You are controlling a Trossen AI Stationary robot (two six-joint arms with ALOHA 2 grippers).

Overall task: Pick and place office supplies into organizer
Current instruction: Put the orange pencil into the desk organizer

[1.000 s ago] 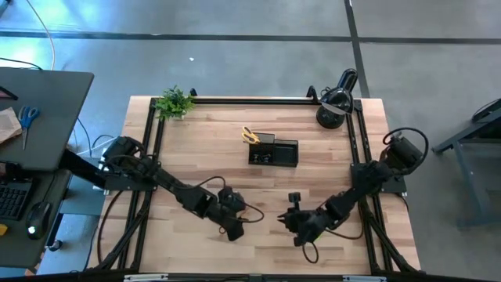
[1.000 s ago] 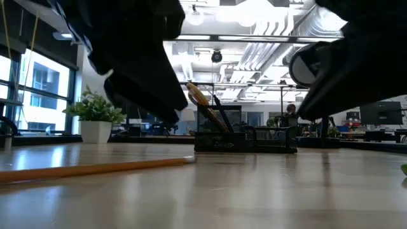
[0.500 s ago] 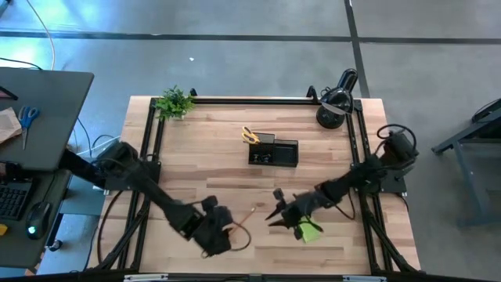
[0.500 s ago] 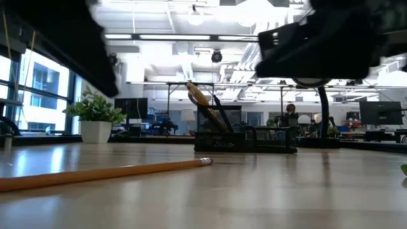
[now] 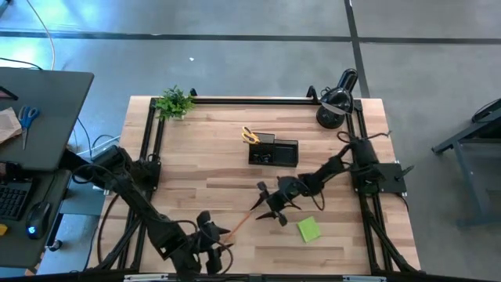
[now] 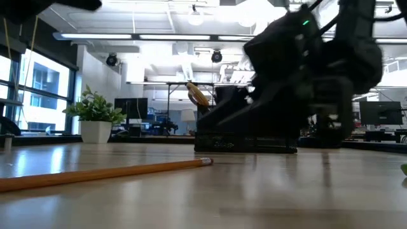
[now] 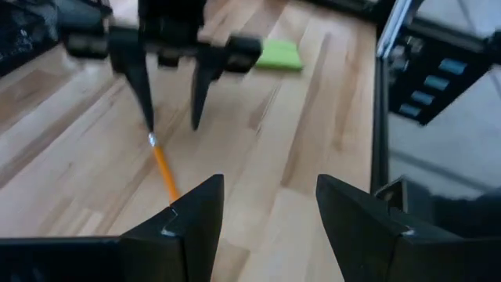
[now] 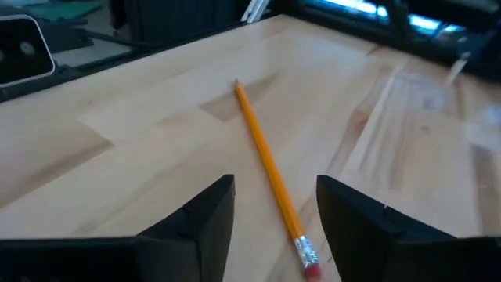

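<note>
- The right pincer (image 5: 270,205) hangs over the middle of the table with its fingers spread and nothing in them, the eraser end of the pencil (image 8: 269,168) just in front of its tips.
- From that pincer the pencil runs off toward seven o'clock across the table, lying flat on the wood, not yet picked up.
- The sticky pad (image 5: 309,229) lies at about four o'clock from the pincer, near it, also still loose on the table.
- The organizer (image 5: 274,152) sits at twelve o'clock, well apart, already with yellow-handled scissors (image 5: 250,135) and some dark items in it.
- The left pincer (image 5: 210,235) waits at the table's near edge, fingers spread and empty, close to the pencil's far end.
- I'd say it's partly done: the pencil and pad remain.
</note>
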